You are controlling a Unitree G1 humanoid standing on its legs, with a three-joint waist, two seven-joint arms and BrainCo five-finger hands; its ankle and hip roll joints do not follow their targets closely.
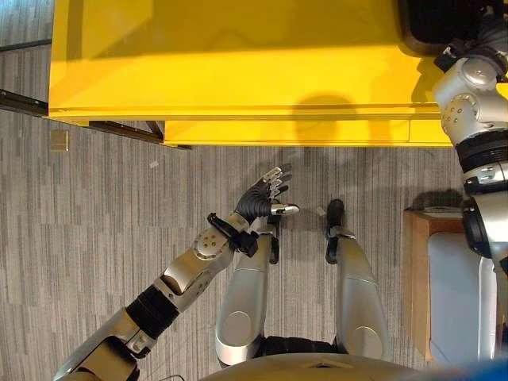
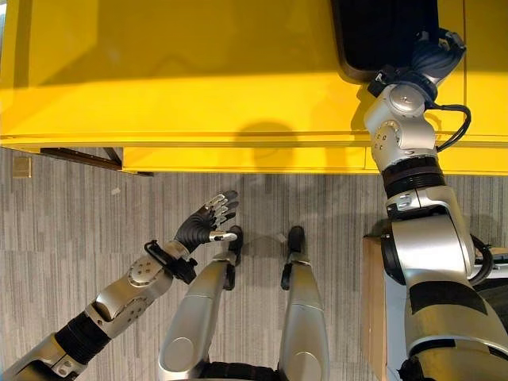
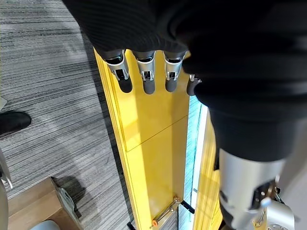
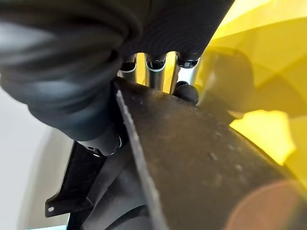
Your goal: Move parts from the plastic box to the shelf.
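A black plastic box (image 2: 381, 32) lies on top of the yellow shelf (image 1: 238, 71), at its far right. My right hand (image 2: 432, 51) reaches over the box's near right corner. In the right wrist view the box's dark wall (image 4: 201, 163) stands right against that hand (image 4: 72, 72). No parts can be made out inside the box. My left hand (image 1: 258, 202) hangs over the grey carpet in front of the shelf, open and holding nothing. In the left wrist view its fingers (image 3: 144, 72) point straight at the shelf's yellow front (image 3: 153, 158).
A brown box (image 1: 417, 270) with a pale bin in it stands on the floor at my right. A small beige square (image 1: 59, 140) lies on the carpet at left. Dark rails (image 1: 20, 101) run under the shelf's left end.
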